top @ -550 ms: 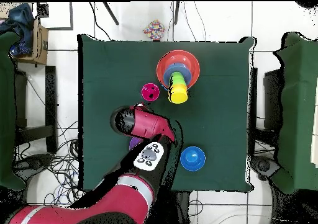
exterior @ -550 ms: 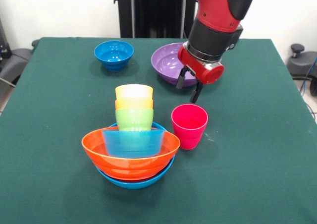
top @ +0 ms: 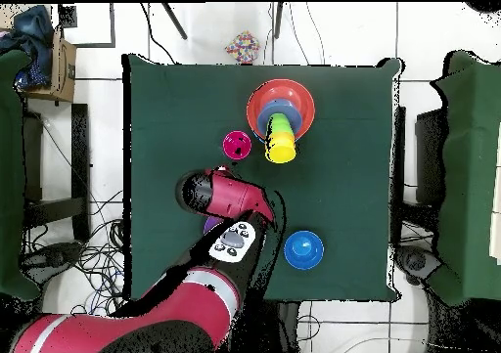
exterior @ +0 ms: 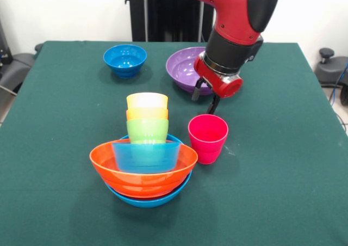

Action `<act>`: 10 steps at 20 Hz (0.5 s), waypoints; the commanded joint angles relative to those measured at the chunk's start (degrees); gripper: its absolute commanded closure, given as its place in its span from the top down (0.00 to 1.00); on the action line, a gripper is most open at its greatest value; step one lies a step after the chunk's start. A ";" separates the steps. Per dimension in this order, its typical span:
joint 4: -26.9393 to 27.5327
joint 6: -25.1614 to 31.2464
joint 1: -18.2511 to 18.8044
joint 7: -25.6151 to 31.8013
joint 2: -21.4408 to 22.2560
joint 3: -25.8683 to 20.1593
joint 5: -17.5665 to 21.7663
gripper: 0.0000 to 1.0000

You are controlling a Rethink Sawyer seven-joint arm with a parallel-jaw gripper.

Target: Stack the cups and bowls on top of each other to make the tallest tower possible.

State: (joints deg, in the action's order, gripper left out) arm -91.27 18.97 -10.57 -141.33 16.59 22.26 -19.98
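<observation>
Pink cup [exterior: 207,137] stands free beside the tower [exterior: 144,161]; tool [exterior: 205,96] released above.

tower [exterior: 144,159]: blue, orange, green, yellow | cup [exterior: 207,138]: magenta-pink | bowls: purple [exterior: 185,67], dark-blue [exterior: 125,59] | table [exterior: 283,164]: green

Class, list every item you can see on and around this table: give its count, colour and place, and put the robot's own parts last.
tower: one, light-blue and orange bowls below, green, orange, yellow cups above, table's near middle in the front view.
pink cup: one, magenta-pink, upright just right of the tower.
purple bowl: one, far side, partly behind the arm.
dark-blue bowl: one, far left.
table: one, green cloth.
gripper: one, black fingers apart, empty, above and behind the pink cup.
arm: one, red and black.
</observation>
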 commanded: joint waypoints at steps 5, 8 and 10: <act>6.64 2.75 -1.38 -9.18 -2.15 -2.53 -2.87 1.00; 6.91 4.69 -1.46 -8.99 -0.95 -2.15 -2.98 1.00; 7.49 7.37 -1.76 -9.16 -0.12 -1.48 -3.06 1.00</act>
State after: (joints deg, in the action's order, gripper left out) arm -88.90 19.06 -11.32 -141.33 15.32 23.51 -20.88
